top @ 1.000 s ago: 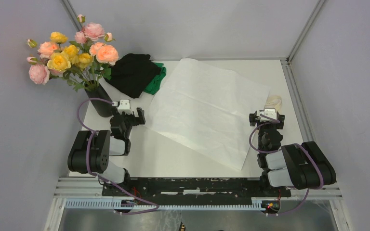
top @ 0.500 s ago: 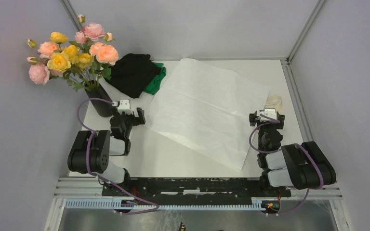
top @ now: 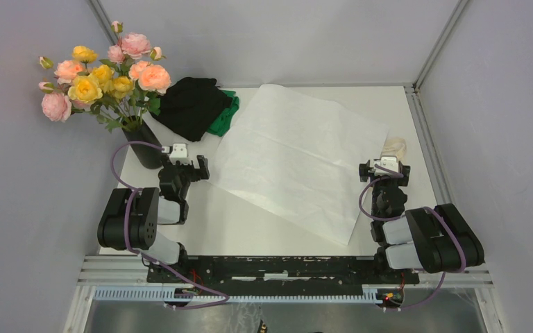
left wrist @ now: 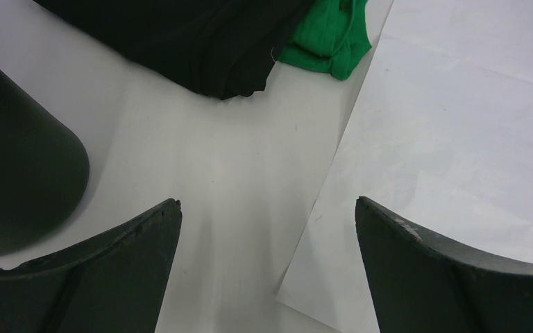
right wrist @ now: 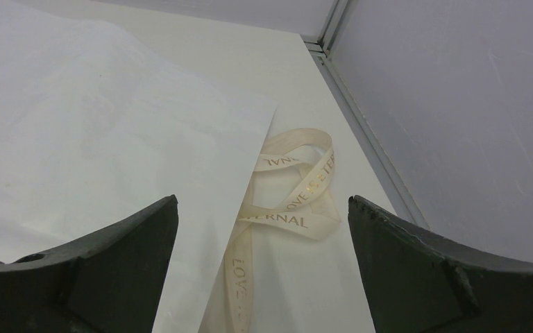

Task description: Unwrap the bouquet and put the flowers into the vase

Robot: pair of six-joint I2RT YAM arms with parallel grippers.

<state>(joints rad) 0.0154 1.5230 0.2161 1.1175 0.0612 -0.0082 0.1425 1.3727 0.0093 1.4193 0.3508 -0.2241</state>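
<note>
Look to the upper left of the overhead view: the flowers [top: 104, 76] stand bunched in the vase [top: 147, 147], pink, peach and yellow heads spreading above its black rim, and the vase stands upright on the bench [top: 250, 229] near the left wall. Your left gripper [left wrist: 267, 208] sits low just right of the vase with its jaws wide apart and nothing between them; in its wrist view the vase's dark side fills the left edge. The white paper sheet [top: 298, 156] lies spread flat across the middle of the bench, and its left corner reaches under that gripper's right finger. A black-and-green cloth heap [top: 193, 105] lies between the vase and the sheet's far edge. Your right gripper [right wrist: 264, 202] is at the right of the frame, jaws spread and empty, facing the cream ribbon [right wrist: 298, 187], which lies loose beside the sheet's right edge.
</note>
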